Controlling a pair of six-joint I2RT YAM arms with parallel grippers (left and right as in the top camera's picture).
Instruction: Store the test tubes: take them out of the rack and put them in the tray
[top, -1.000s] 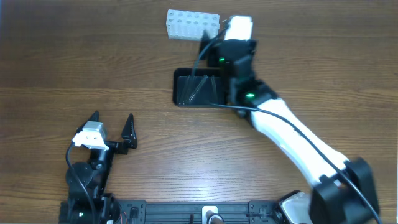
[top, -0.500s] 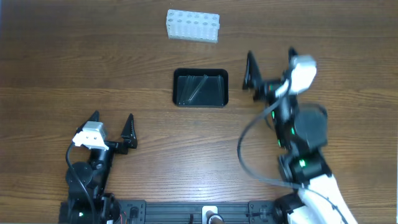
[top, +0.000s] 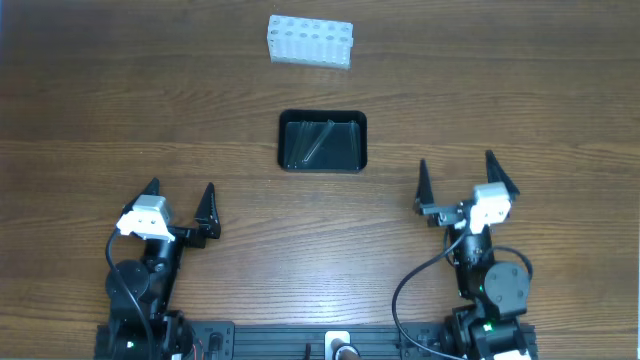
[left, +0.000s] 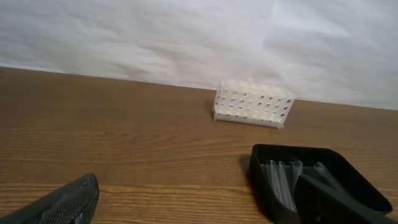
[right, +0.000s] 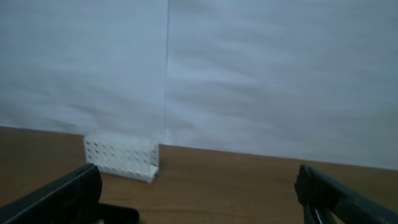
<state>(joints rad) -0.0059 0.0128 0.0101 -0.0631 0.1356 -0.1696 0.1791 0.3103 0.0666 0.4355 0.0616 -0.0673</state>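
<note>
Two pairs of jaws spread; left wrist view: test tubes (left: 281, 179) inside tray (left: 260, 177).

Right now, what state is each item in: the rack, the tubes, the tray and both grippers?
test tube rack: upright, nothing sticking out of it.
test tubes: lying flat inside the black tray.
black tray: loaded, open-topped.
left gripper: open, empty, near its base.
right gripper: open, empty, near its base.
</note>
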